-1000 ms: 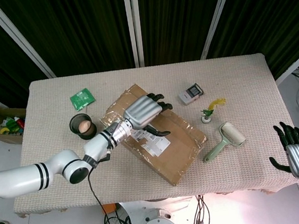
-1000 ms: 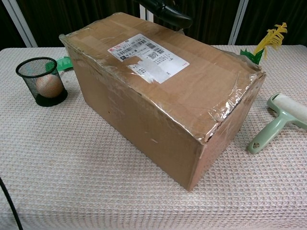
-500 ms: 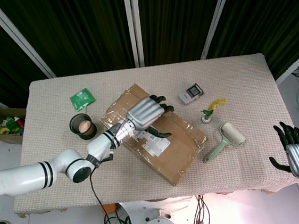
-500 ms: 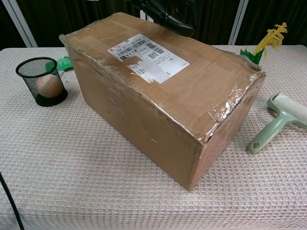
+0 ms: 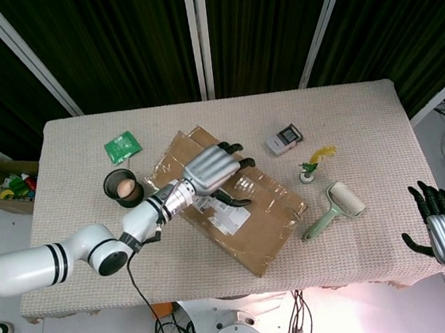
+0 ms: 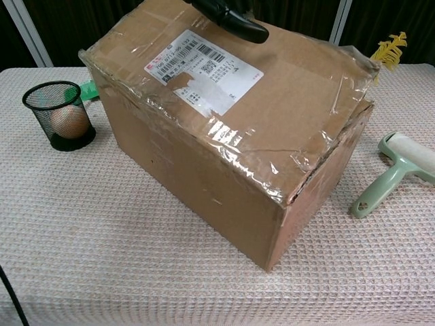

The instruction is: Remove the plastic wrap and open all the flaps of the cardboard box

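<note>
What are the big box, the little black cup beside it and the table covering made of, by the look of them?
The box looks like brown cardboard, matte, with shiny crinkled clear plastic film or tape over its top edges that catches the light. The black cup seems to be wire mesh, probably metal, since a round thing shows through it. The table covering looks like beige woven cloth with a waffle-like texture.

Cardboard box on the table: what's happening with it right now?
The left hand is on top of the cardboard box, fingers over its far edge, and the top flap is lifted on the side nearest the lint roller. Plastic wrap still clings to the top and corner. The right hand hangs open off the table's edge, holding nothing.
</note>
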Controlling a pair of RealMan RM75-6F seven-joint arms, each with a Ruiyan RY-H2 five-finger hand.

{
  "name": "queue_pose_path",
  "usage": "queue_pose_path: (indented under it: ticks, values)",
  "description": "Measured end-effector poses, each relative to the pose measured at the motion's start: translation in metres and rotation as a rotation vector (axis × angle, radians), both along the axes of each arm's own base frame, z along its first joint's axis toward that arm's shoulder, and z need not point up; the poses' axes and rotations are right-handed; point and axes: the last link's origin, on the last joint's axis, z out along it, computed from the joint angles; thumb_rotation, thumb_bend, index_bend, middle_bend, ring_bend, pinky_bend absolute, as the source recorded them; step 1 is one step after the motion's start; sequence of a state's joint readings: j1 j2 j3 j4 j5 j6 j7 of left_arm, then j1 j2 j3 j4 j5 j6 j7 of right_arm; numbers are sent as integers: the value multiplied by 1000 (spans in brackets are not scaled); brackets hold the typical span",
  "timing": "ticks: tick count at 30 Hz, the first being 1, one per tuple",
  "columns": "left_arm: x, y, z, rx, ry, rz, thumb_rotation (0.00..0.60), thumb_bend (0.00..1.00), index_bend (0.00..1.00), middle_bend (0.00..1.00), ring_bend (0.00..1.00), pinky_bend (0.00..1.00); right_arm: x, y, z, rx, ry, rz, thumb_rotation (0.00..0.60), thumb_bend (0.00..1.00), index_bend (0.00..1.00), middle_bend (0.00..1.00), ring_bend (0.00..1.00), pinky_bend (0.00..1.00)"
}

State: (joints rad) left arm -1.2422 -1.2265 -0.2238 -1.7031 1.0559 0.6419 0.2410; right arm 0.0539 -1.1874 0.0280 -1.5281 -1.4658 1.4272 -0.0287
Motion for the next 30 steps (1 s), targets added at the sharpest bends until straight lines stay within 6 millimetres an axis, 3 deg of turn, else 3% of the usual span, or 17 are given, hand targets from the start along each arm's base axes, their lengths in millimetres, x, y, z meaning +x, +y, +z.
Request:
queue_pose_path:
  ticks: [5, 13, 19, 23, 26, 30]
  values:
    - [-4, -12, 20, 3, -6, 0, 152, 158, 223, 592, 138, 240, 1, -1, 1, 1, 6, 2, 600, 198, 0, 0, 0, 0]
    - [-25, -46, 72, -11, -14, 63, 0, 81, 192, 550, 138, 240, 6, -5, -3, 15, 14, 19, 600, 198, 0, 0, 0, 0]
    - [-45, -72, 104, -42, -66, 157, 0, 60, 183, 512, 138, 241, 12, -8, -9, 34, 23, 37, 600, 198, 0, 0, 0, 0]
    - [-54, -84, 115, -57, -108, 180, 0, 55, 179, 502, 138, 241, 17, -8, -13, 44, 29, 49, 600, 198, 0, 0, 0, 0]
    - [-63, -91, 123, -54, -124, 190, 0, 48, 173, 525, 138, 241, 19, -8, -14, 50, 36, 52, 600, 198, 0, 0, 0, 0]
    - [-77, -98, 134, -36, -103, 203, 0, 37, 161, 630, 167, 241, 19, -7, -13, 50, 43, 55, 600, 198, 0, 0, 0, 0]
